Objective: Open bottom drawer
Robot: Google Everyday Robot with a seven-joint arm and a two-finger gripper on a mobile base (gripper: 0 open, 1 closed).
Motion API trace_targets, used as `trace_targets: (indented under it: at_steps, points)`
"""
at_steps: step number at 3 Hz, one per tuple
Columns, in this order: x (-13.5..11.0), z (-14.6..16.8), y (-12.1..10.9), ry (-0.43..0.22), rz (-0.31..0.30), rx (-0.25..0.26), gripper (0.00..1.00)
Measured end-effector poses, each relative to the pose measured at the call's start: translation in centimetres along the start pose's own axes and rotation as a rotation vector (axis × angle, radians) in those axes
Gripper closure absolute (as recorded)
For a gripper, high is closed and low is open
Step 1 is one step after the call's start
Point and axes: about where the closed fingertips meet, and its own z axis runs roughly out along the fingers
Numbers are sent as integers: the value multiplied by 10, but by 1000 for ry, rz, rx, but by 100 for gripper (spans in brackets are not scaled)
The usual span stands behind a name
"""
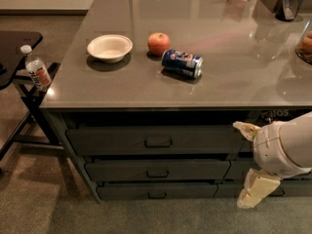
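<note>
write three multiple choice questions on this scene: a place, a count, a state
1. Where is the blue drink can?
A. in the round white bowl
B. lying on its side on the grey countertop, right of the red apple
C. on the floor

2. How many dark grey drawer fronts are stacked below the can?
A. two
B. five
C. three

3. What state is the slim dark grey bottom drawer in?
A. shut, with the cream two-finger gripper open off to its right, clear of its black loop handle
B. pulled out, tray showing
C. taken out

Key:
1 B: the can rests sideways beside the apple.
2 C: three handled fronts are stacked.
3 A: no interior shows, and the gripper hangs away from the handle.
</note>
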Motion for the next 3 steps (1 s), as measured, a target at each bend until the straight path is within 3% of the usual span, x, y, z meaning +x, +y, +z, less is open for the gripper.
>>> trace_targets:
  at_steps: [1, 2, 3]
  points:
    - [-1, 40, 1, -3, 15, -60, 0]
    - [15, 96, -1, -31, 67, -102, 0]
    - [33, 143, -3, -70, 103, -93, 0]
